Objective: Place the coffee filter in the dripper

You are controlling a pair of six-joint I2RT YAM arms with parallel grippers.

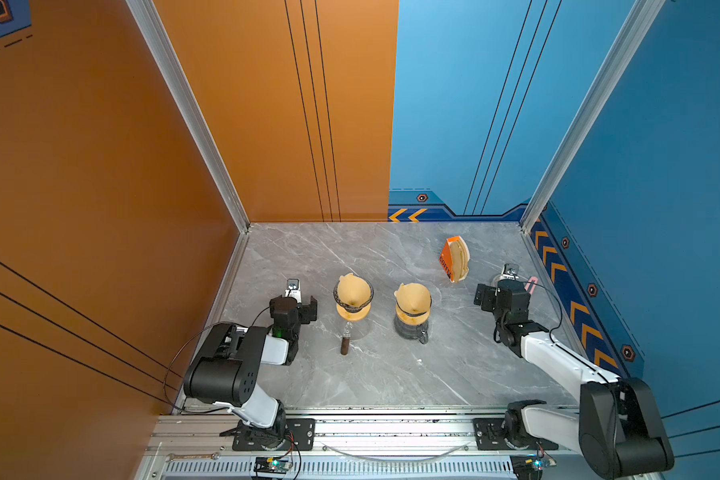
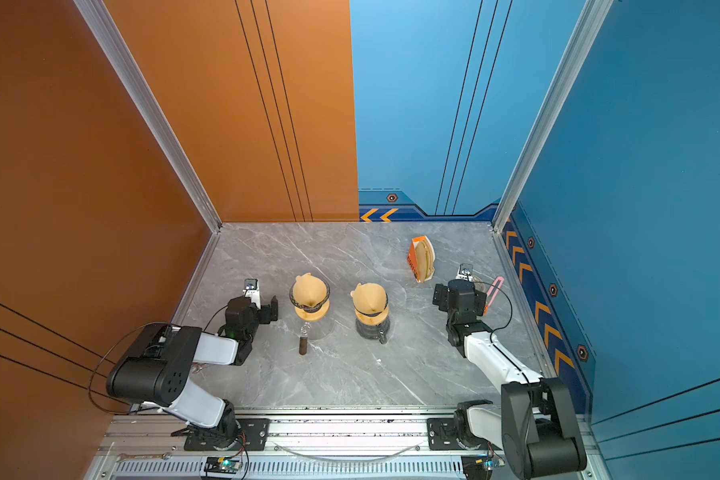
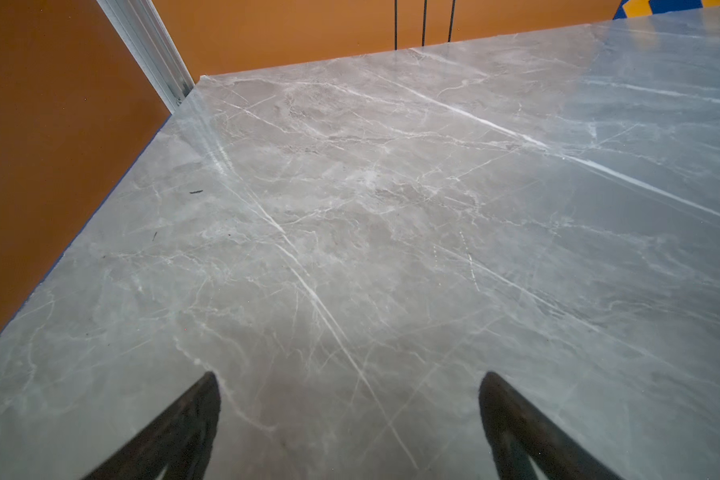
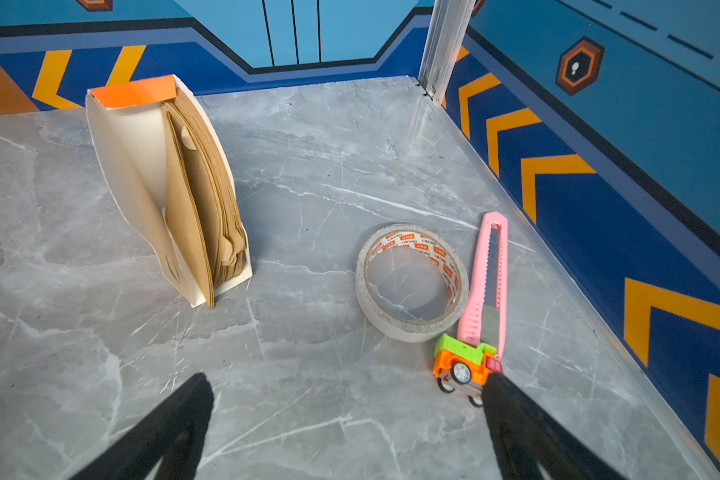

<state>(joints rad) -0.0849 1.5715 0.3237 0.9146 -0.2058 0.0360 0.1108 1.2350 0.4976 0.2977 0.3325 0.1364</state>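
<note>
Coffee filter [image 1: 352, 289]: tan paper cone, seated in the left dripper [image 1: 352, 312], which stands on a glass carafe with a brown handle [image 1: 344, 345]. Second filter [image 1: 412, 297]: seated in the right dripper [image 1: 413, 312], on a glass server [image 1: 410, 330]. Both sets stand mid-tabletop [image 1: 350, 374], side by side and apart.

Nearest: spanner [image 1: 192, 456] lies by the aluminium rail [image 1: 391, 428] that carries the arm bases. Its stamped lettering is too small to read.

Left gripper [image 3: 350, 378]: jaws spread wide over bare marble. In both top views it sits just left of the left dripper, not touching.

Right gripper [image 4: 348, 380]: jaws spread wide, gripping nothing, near the right wall. Toy truck [image 4: 466, 365], orange and green, stands just beside one black finger [image 4: 512, 411]. Beyond the truck a tape roll [image 4: 412, 328] lies flat, with a pink utility knife [image 4: 491, 286] alongside it. The red-and-white print inside the tape core is not legible.

Farther back: filter box [image 4: 142, 174], upright and open-sided, holds a stack of tan filters [image 4: 208, 187]. Its orange face [image 1: 444, 264] reads "COFFEE". The box stands behind and to the right of the right dripper, well apart from it.
</note>
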